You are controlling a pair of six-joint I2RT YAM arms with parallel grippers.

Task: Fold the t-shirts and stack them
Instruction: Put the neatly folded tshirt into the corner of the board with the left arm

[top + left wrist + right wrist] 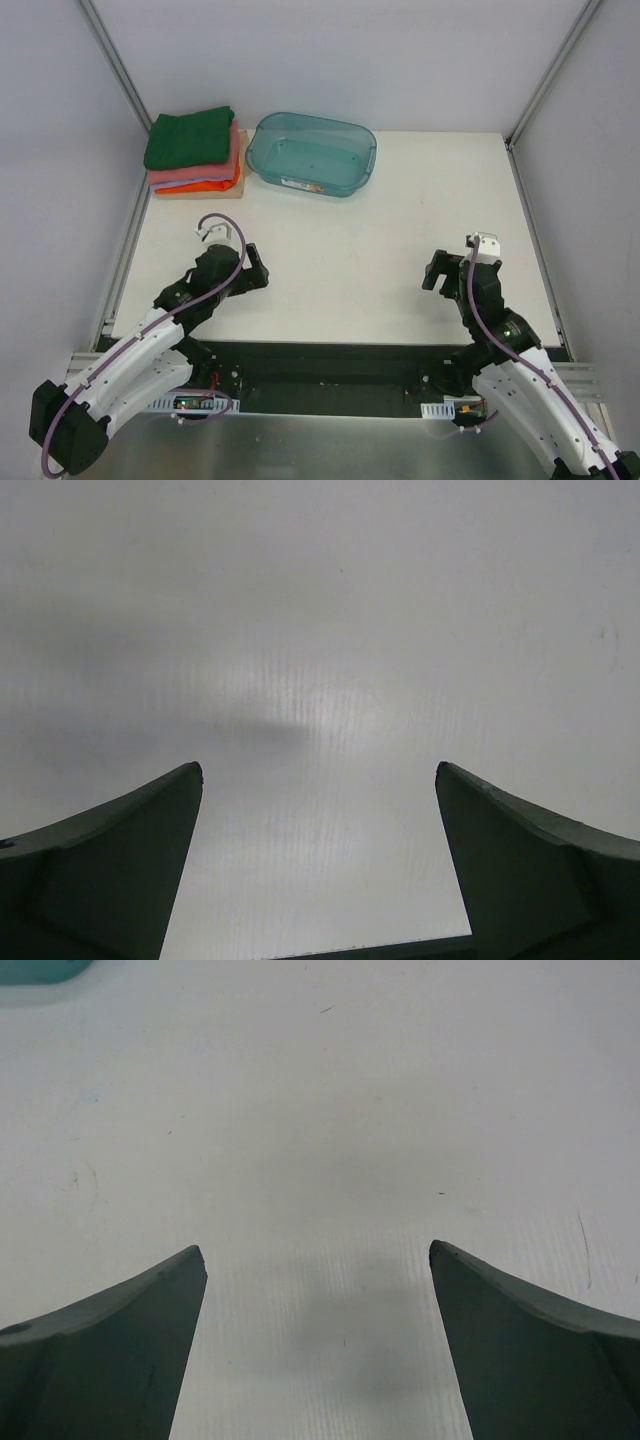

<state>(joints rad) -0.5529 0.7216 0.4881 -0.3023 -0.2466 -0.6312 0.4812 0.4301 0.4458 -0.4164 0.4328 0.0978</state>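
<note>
We find the folded t-shirts [195,165] stacked just left of the teal plastic bin [312,152], the dark green shirt [188,137] on top, so we judge nothing left, while the left gripper [255,268] and right gripper [433,272] hang spread wide, holding nothing, nearside of that bin.

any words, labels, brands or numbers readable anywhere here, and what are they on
Nothing can be read.
On the front wall of the teal plastic bin, a white sticker: print too small to read.
On the folded t-shirts and the table: no text visible.
</note>
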